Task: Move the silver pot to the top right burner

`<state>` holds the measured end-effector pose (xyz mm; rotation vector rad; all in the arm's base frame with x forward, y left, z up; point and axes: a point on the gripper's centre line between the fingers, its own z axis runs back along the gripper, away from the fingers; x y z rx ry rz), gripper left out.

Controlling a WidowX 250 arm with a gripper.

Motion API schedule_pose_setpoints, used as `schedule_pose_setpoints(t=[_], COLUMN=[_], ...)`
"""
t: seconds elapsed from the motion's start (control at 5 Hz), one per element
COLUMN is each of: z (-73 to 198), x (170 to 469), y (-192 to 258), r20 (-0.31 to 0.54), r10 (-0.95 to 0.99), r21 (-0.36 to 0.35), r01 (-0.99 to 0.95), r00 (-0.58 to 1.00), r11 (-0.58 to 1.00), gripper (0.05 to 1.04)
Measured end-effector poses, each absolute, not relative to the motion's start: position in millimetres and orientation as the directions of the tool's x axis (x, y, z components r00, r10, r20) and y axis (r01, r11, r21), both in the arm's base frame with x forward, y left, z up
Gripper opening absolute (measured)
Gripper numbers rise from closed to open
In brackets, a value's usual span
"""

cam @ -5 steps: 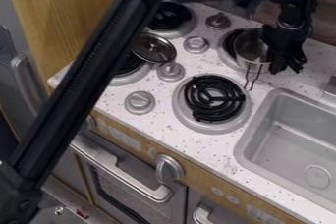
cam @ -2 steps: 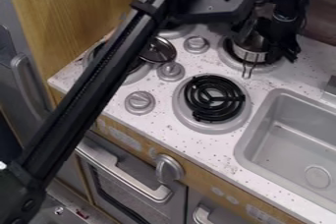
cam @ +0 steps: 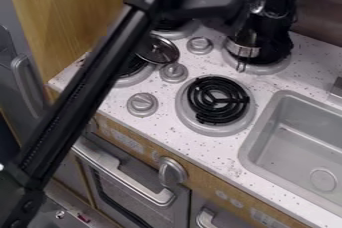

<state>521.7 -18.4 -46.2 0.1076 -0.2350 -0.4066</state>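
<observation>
- Pot (cam: 244,51): shiny silver metal, round-walled, with a looped wire handle (cam: 242,65).
- Counter (cam: 170,132): white, dark-speckled; sink (cam: 250,147): smooth grey, round-cornered.
- Front burner (cam: 217,118): black coil in a grey ring.
- Gripper (cam: 272,54): matt black, at the pot's right side; whether clenched or released cannot be told.
- Pot position: apparently over the top right burner (cam: 272,68), partly hidden.

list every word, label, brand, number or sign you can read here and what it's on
No text can be read.
Pale marks on the wooden front panel, left of the large knob in the picture: too blurred to read.
More pale marks on that panel, to the knob's lower right: also too blurred.
Silver pot: no lettering I can make out.
</observation>
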Motion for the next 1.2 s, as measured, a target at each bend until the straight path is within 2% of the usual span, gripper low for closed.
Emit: schedule_pose_setpoints(t=[0.2, 0.4, 0.6, 0.8, 1.0, 1.2], z=[-44, -22, 5, 27, 31, 25], x=[517, 514, 503, 478, 441, 401], y=[-15, -15, -15, -10, 1, 9], r20=[0.215, 0.262, 0.323, 0.338, 0.180, 0.052], r10=[-0.391, -0.397, -0.398, -0.347, -0.180, -0.087], r21=[0.139, 0.161, 0.178, 0.160, 0.109, 0.091], r01=[0.368, 0.366, 0.358, 0.310, 0.163, 0.082], r00=[0.895, 0.880, 0.859, 0.875, 0.967, 0.995], r11=[0.919, 0.917, 0.917, 0.937, 0.981, 0.992], gripper=[0.525, 0.838, 1.003, 0.999, 0.999, 0.999])
